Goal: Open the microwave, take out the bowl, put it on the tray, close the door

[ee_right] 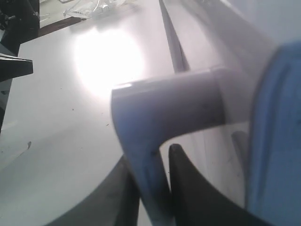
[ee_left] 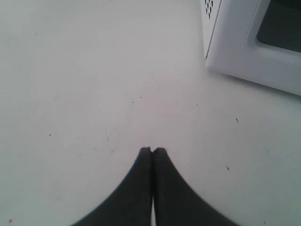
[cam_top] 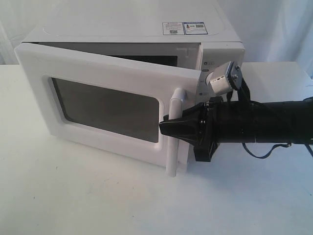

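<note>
L gripper (ee_left: 151,150) first: tips pressed together, nothing between, held well above bare table (ee_left: 84,70). Parked clear, prob. to keep out of the door's swing. Microwave (ee_left: 212,37) corner ahead of it and off to one side, well apart.

Next, door (cam_top: 105,103): hinged at the end far from R gripper (cam_top: 166,128), swung partway out, gap along its top edge, dark cavity behind. Not wide enough yet for reaching in, by the look.

Then handle (cam_top: 171,154): tall white bar, pinched abt mid-height between the black fingers (ee_right: 188,188) of R gripper. Clamped side-on, for pulling the door round its hinge. Same in wrist view: bar wedged between both tips, touching each.

Bowl: not visible. Presumably inside the cavity beyond R gripper, screened by the door panel; can't tell where exactly. Tray out of view too.

Step in hand, as judged: opening, roughly halfway. Risk: bar slipping out of the pinch mid-arc.
</note>
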`<state>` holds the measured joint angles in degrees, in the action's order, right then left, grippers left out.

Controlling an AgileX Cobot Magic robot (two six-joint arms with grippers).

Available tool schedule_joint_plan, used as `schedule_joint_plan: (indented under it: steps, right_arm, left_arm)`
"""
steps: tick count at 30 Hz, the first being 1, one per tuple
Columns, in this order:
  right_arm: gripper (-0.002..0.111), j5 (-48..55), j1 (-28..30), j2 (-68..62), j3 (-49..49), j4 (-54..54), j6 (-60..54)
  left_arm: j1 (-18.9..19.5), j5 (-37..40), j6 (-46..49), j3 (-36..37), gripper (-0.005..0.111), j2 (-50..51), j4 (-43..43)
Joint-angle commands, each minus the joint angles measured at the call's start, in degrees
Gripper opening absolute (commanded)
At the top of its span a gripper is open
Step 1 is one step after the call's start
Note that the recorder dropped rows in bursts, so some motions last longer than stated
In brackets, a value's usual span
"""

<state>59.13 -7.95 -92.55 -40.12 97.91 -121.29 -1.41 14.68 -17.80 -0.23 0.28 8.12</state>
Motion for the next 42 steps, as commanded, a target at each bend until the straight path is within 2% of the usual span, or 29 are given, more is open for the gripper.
schedule_joint_plan:
  steps: [1,4,6,10,12,20,35,38,42]
  right_arm:
    - [0.000,10.8,-1.9,-0.5,0.9,-3.9,0.4]
    - [0.008,10.8,-1.9,0.3,1.3,-4.0,0.8]
    - [0.020,10.8,-1.9,1.3,1.8,-4.5,0.6]
    - [0.057,10.8,-1.9,4.2,2.6,-5.7,1.8]
    - [0.063,10.8,-1.9,5.7,3.0,-6.4,3.2]
    - [0.063,10.0,-1.9,13.4,5.6,-7.4,6.0]
    - [0.062,-6.8,-1.8,33.1,6.8,-13.7,18.8]
    - [0.055,-18.3,-1.8,37.0,7.0,-15.8,25.0]
    - [0.035,-35.6,-1.8,39.5,8.8,-15.7,31.1]
  left_arm:
    - [0.1,-0.1,0.1,0.2,0.000,-0.3,-0.2]
    - [0.1,-0.1,0.1,0.2,0.000,-0.3,-0.2]
    - [0.1,-0.1,0.1,0.2,0.000,-0.3,-0.2]
    - [0.1,-0.1,0.1,0.2,0.000,-0.3,-0.2]
    - [0.1,-0.1,0.1,0.2,0.000,-0.3,-0.2]
    - [0.1,-0.1,0.1,0.2,0.000,-0.3,-0.2]
    - [0.1,-0.1,0.1,0.2,0.000,-0.3,-0.2]
    - [0.1,-0.1,0.1,0.2,0.000,-0.3,-0.2]
    - [0.1,-0.1,0.1,0.2,0.000,-0.3,-0.2]
